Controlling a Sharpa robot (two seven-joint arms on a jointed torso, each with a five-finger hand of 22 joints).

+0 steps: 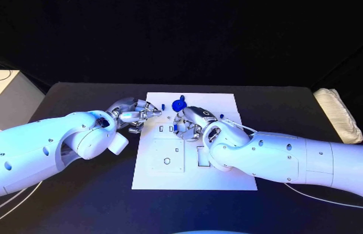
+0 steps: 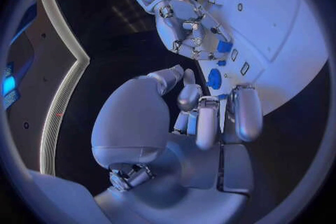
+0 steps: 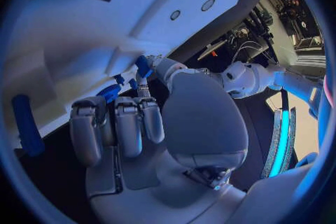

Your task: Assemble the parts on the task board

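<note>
Met over the far half of the board [image 1: 227, 179], both hands: left hand [image 1: 135, 113] at the board's left edge, right hand [image 1: 193, 124] over the middle. Between them, near the far edge, stood a round blue part [image 1: 178, 105], a smaller dark blue piece [image 1: 181, 96] just beyond it. Seen from the left wrist, the same round part [image 2: 214, 78] lay just ahead of the left fingers [image 2: 241, 112], which were curled with nothing plainly in them; whether they touched it could not be told. Looked to be pinching a small blue block [image 2: 224, 46], the right hand, though the grip was half hidden, so holding or merely touching could not be told for sure. Lay apart near the board's rim in the right wrist view, a long blue bar [image 3: 27, 123]. Judged light, stiff and smooth, these parts: likely slippery plastic, best pinched across opposite flat sides, low down, and kept square to the slot.
</note>
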